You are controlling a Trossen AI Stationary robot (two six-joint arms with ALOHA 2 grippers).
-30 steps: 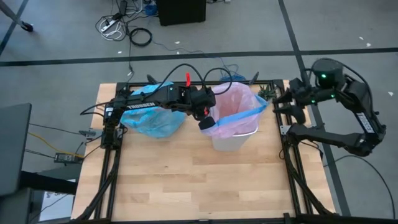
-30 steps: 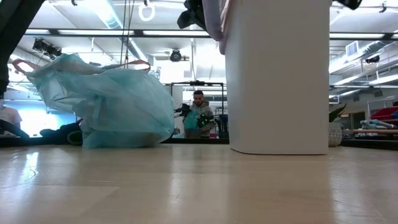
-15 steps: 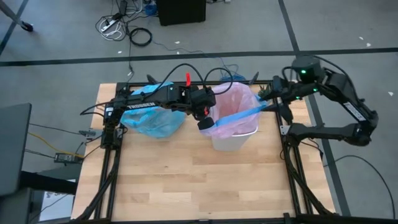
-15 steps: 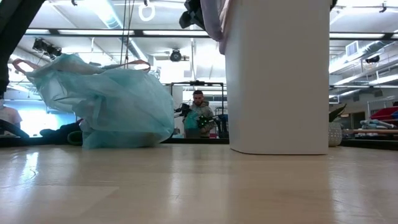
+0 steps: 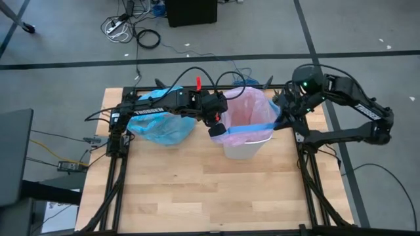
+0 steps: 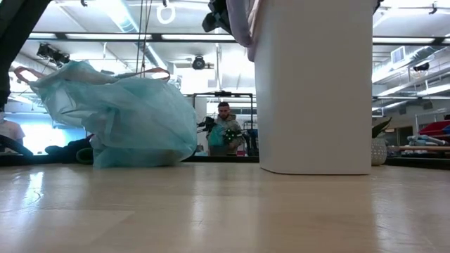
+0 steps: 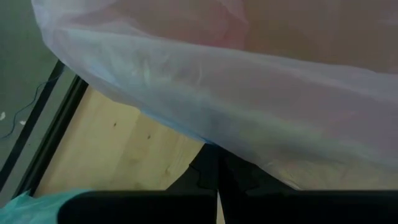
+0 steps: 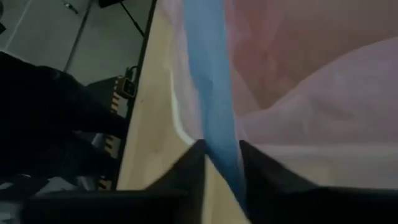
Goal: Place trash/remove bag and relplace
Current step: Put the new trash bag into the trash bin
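Take the white plastic bin (image 5: 248, 145) as your landmark. Your right gripper (image 8: 221, 163) sits at its right rim, fingers narrowed around the blue rim band (image 8: 214, 93) of the one pale pink translucent bag (image 5: 247, 113) lining it. Your left gripper (image 5: 217, 128) pinches that bag's left edge, clamped tight. One crinkly light-blue translucent plastic bag (image 5: 161, 124) lies left of the bin, well apart from your right gripper.

The left arm is reaching sideways across the back of the bench, with its left pincer (image 5: 217, 128) squeezed tight together. The right arm is bending in from the right side, and its right pincer (image 5: 281, 117) is closing on something thin between its fingers (image 8: 193, 163).
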